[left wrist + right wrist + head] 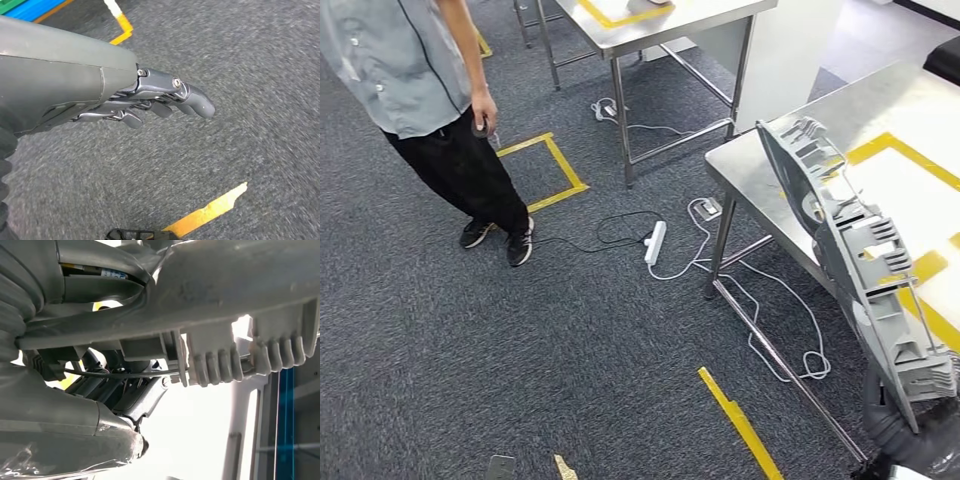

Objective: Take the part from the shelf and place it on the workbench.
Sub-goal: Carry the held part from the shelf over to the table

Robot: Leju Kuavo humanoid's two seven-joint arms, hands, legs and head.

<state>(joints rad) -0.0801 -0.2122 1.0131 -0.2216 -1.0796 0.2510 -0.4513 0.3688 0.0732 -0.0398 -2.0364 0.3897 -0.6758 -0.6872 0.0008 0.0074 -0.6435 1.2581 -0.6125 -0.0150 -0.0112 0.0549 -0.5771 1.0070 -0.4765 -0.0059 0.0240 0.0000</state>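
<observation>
The part (848, 260) is a long grey ribbed plastic moulding, held tilted at the right of the head view, its upper end over the near corner of the steel workbench (765, 165). My right hand (124, 390) grips the part (226, 295) from beneath; its dark fingers curl under the ribbed edge, and the part hides most of them. The right arm's black ribbed sleeve (901, 430) comes in under the part's lower end. My left hand (158, 100) hangs over the carpet with its fingers stretched out and nothing in them.
A person (433, 90) in a grey shirt and black trousers stands at the upper left on the carpet. A white power strip (655, 242) and cables lie on the floor by the workbench legs. A second steel table (660, 25) stands behind. Yellow tape (739, 420) marks the floor.
</observation>
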